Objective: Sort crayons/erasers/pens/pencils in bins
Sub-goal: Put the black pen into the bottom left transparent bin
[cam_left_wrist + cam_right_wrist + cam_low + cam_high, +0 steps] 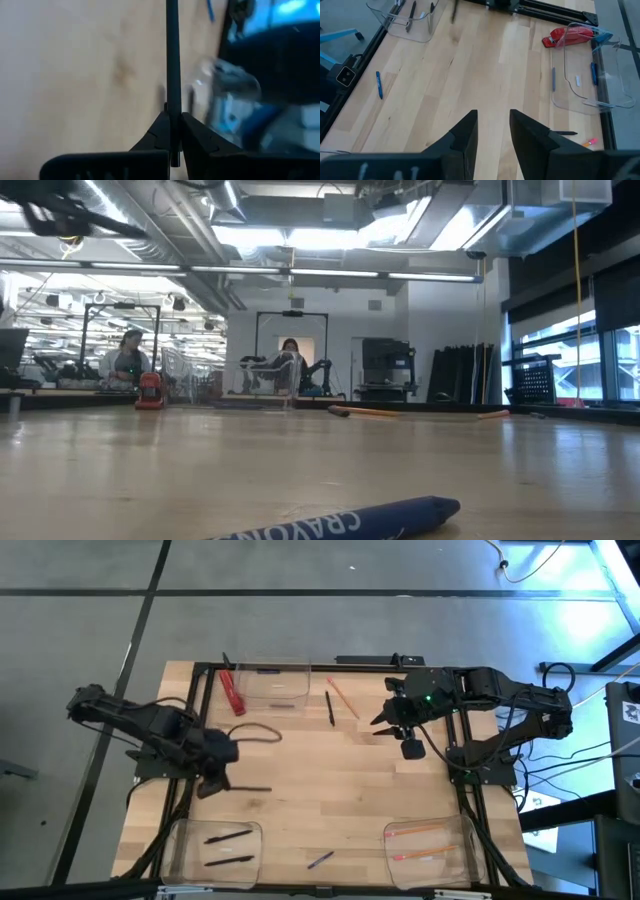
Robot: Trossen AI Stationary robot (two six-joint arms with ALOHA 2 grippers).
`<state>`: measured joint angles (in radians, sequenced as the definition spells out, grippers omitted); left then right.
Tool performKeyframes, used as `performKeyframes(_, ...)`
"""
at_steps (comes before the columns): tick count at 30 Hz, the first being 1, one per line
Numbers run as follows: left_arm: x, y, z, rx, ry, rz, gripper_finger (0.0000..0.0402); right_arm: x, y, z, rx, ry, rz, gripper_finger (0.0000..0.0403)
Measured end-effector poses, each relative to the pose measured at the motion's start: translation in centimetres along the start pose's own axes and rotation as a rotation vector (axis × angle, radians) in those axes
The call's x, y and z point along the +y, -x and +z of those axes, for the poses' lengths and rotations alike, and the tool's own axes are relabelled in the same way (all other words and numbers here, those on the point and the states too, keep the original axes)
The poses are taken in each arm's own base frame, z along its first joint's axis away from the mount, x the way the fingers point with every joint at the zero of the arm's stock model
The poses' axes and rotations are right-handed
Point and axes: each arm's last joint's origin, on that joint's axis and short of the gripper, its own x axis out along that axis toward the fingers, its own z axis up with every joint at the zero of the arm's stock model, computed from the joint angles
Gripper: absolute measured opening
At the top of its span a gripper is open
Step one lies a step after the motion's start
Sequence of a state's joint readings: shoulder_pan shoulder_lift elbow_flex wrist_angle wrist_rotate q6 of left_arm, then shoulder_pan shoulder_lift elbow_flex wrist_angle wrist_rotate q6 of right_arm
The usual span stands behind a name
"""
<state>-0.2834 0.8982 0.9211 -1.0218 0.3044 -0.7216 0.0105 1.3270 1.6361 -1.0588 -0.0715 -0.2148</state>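
Between the left gripper's (pixel 172 131) closed fingers a black pen (pixel 173 60) was pinched, its shaft running straight out ahead of the tips; from above, that gripper (pixel 212 783) hung over the table's left side with the pen (pixel 250 788) pointing toward the middle. Just nearer the front edge sat the front-left bin (pixel 215 850), holding two more black pens (pixel 228 836). Over the back-right part of the table, the right gripper (pixel 384 720) held nothing, its fingers (pixel 465 136) parted above bare wood (pixel 485 75). A loose pen (pixel 329 708) and an orange pencil (pixel 343 698) lay just to its left, apart from the fingertips. Beyond them stood the back bin (pixel 272 688), with crayons (pixel 593 73) inside and a red stapler-like object (pixel 232 692) at its left wall. A front-right bin (pixel 430 845) held two pencils (pixel 418 830). One bluish crayon (pixel 320 860) lay alone near the front edge between the two front bins. Wide open wood stretched across the centre; a black frame (pixel 190 720) bordered the tabletop's sides.
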Motion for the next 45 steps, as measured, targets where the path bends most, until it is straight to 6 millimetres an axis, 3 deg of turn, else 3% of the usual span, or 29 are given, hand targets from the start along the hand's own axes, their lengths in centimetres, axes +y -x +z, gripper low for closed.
performKeyframes(13,-3.1,-0.7,-3.7,0.249,0.015,-0.129,0.0012,-0.2,0.0,0.7,-0.075,0.005,-0.016,0.0115)
performKeyframes(20,-4.6,-1.7,-4.6,0.241,-0.005,-0.112,0.0012,-0.1,0.0,0.7,-0.075,0.001,-0.016,0.0115)
performKeyframes(31,-6.7,-7.3,-5.0,0.318,-0.085,-0.003,0.0012,-0.2,0.0,0.7,-0.076,0.001,-0.015,0.0115)
performKeyframes(40,-6.7,-11.2,-5.2,0.350,-0.077,0.153,0.0012,0.4,0.1,0.8,-0.114,0.015,0.163,0.0115)
performKeyframes(45,-6.5,-12.7,-5.2,0.348,-0.076,0.222,0.0015,0.4,0.1,0.8,-0.115,0.015,0.173,0.0115)
